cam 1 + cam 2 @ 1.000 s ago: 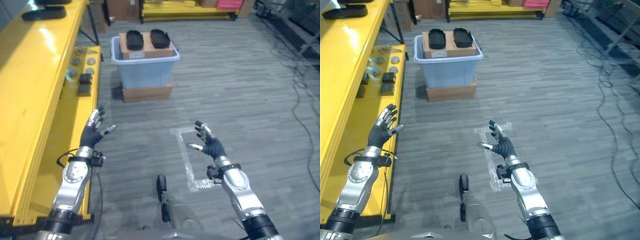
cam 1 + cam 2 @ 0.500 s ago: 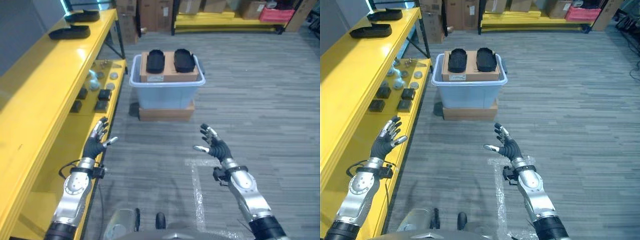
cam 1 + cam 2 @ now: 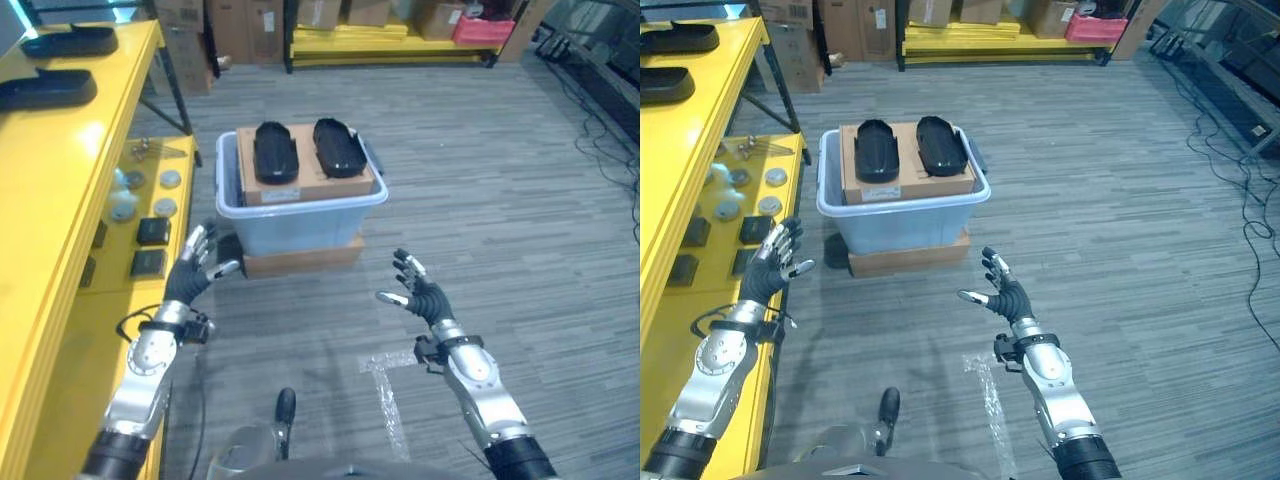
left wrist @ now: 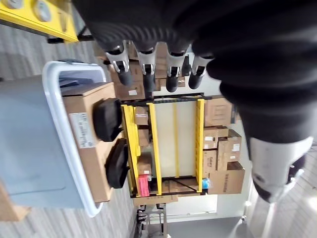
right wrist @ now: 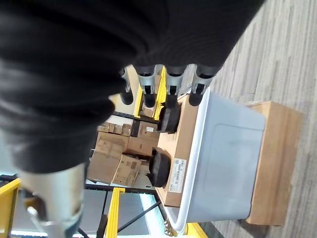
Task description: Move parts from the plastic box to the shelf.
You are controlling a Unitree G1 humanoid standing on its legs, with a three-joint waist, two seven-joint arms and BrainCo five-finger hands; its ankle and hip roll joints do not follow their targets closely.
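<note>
The left hand (image 3: 192,276) and the right hand (image 3: 418,296) are both spread open and hold nothing. In front of them, the plastic box (image 3: 300,218) stands on a flat carton, and 2 black parts (image 3: 276,152) lie on a cardboard box (image 3: 305,180) inside it. The parts look stiff, light and smooth, so I would grip each one across its long sides. Their underside is hidden. The yellow shelf (image 3: 60,160) is at the left.

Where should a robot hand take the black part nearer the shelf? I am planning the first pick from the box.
Judging by its pose, the left black part is best taken across its narrow middle, from above. It lies flat on the cardboard box in the plastic box, its long sides clear of the other black part. The open left robot hand is closest.
</note>
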